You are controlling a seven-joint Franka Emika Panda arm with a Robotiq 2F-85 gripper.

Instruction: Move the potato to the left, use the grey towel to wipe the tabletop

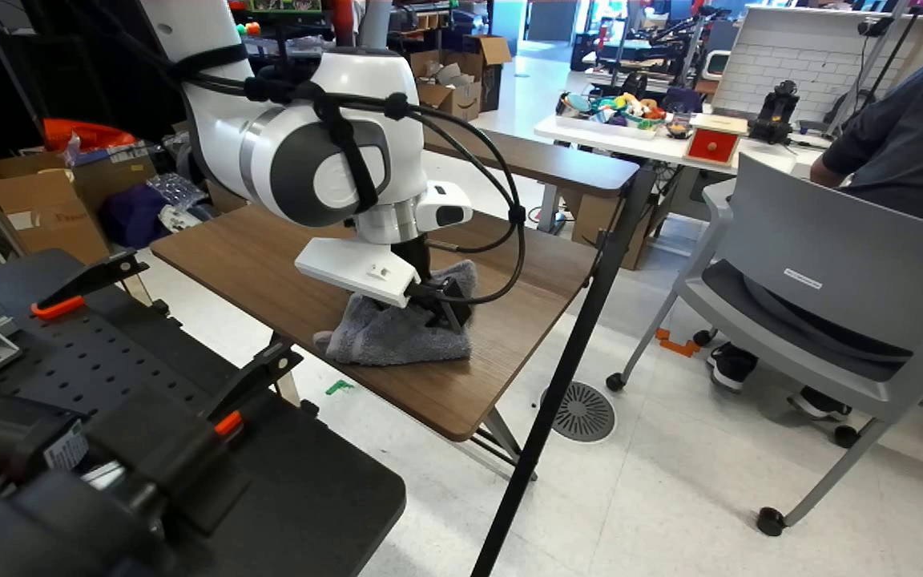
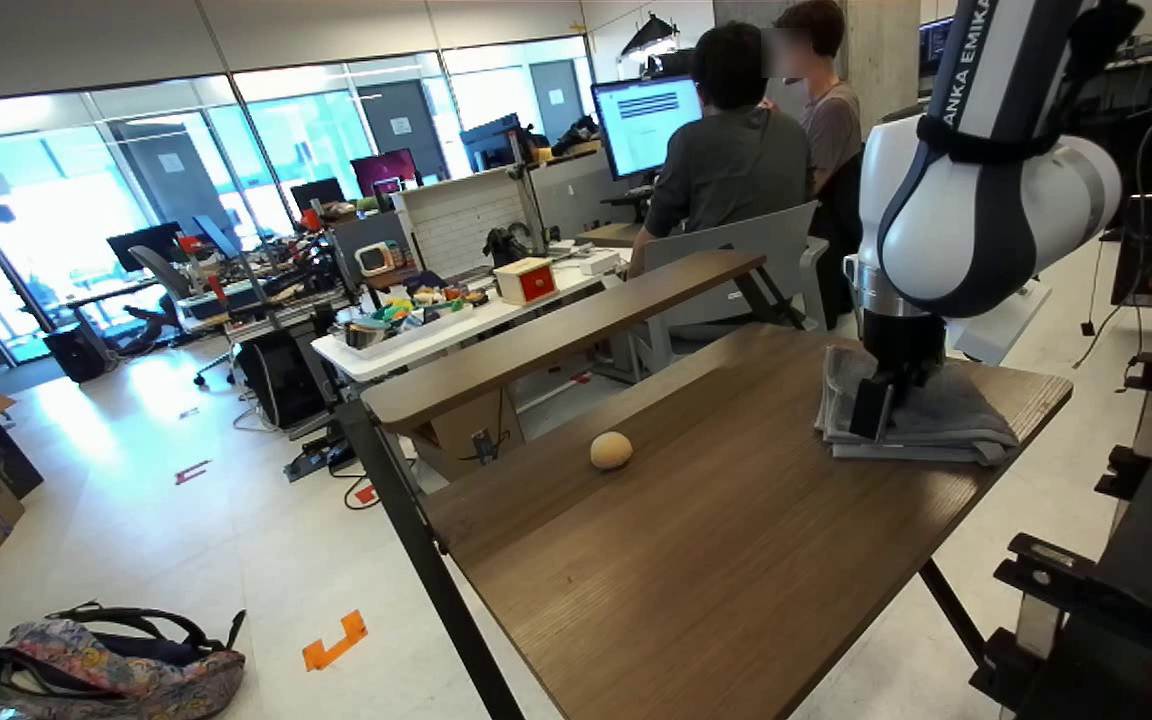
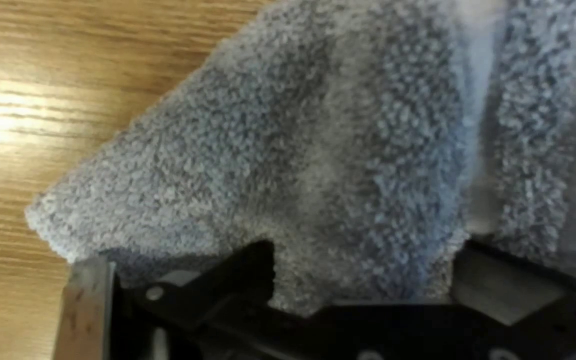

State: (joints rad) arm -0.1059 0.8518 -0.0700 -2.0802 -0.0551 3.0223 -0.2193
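Observation:
The potato (image 2: 611, 451), a small tan lump, rests on the brown wood-grain tabletop (image 2: 696, 570), well apart from the towel and close to the side below the raised shelf. Folded and rumpled, the grey towel (image 2: 956, 420) lies by the tabletop's opposite end; it also shows in an exterior view (image 1: 397, 332), where the potato is not visible. My gripper (image 2: 886, 400) points down into the cloth. In the wrist view the gripper (image 3: 363, 270) has its fingers wide apart, with bunched towel (image 3: 208, 165) lying between them. How deep the fingertips sit in the folds is hidden.
A raised wooden shelf (image 2: 576, 330) runs along one long side of the tabletop, carried by black posts (image 1: 582, 336). Beside the opposite side stands a dark bench (image 1: 293, 481) with clamps (image 1: 257, 377). A grey chair (image 1: 822, 272) with a seated person is nearby.

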